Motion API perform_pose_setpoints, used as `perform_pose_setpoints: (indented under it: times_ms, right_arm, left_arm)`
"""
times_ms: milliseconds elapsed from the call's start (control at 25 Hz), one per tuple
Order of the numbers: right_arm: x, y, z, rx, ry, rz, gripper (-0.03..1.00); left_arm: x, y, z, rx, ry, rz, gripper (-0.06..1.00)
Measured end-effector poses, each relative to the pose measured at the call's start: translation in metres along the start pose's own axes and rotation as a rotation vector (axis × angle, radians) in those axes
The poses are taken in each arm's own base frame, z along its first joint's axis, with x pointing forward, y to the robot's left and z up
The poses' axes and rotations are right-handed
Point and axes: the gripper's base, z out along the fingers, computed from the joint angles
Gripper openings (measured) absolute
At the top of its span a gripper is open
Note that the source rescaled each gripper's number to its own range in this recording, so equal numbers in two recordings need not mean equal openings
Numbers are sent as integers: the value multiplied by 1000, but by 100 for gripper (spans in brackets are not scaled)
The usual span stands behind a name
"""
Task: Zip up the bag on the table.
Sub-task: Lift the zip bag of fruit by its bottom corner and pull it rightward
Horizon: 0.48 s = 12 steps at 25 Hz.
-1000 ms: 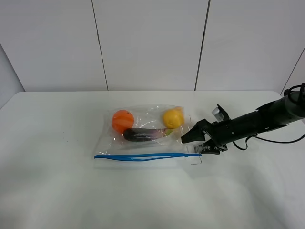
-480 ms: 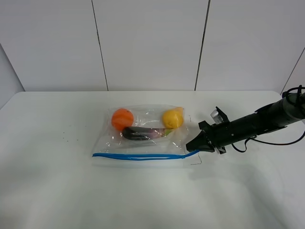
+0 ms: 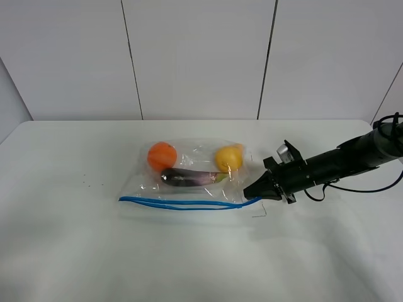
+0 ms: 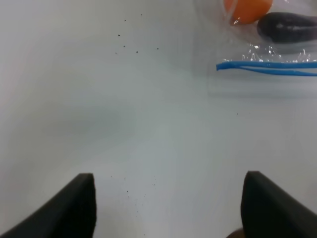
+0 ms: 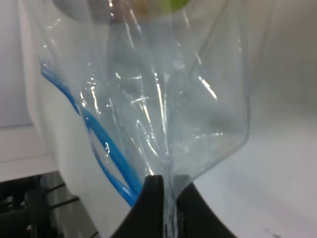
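The clear bag point(image 3: 189, 189) lies mid-table with an orange fruit point(image 3: 162, 155), a yellow fruit point(image 3: 228, 157) and a dark purple eggplant point(image 3: 186, 177) inside. Its blue zip strip point(image 3: 182, 202) runs along the near edge as two parted lines. My right gripper point(image 3: 255, 190) is shut on the bag's right corner by the strip's end; in the right wrist view the gripper point(image 5: 166, 198) pinches the film point(image 5: 163, 99) next to the strip point(image 5: 104, 148). My left gripper point(image 4: 168, 208) is open and empty over bare table, apart from the bag's left corner point(image 4: 257, 54).
The white table point(image 3: 75, 239) stretches wide around the bag, with a few dark specks point(image 3: 88, 184) to its left. A white panelled wall point(image 3: 189, 56) stands behind. The right arm and its cable point(image 3: 352, 163) reach in from the right edge.
My right gripper, open beside the bag's right corner a second ago, has shut on it. The bag has shifted slightly left and the two blue strip lines have spread apart.
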Motion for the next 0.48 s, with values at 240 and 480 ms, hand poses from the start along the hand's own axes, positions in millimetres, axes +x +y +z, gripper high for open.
perform_pose_setpoints:
  times_ms: [240,480]
  right_arm:
    - [1,8,0,-83,10,26,0]
    - [1,9,-1,-85,9,38,0]
  left_arm:
    - [0,0,0,0,0,0,84]
    - [0,0,0,0,0,0,84]
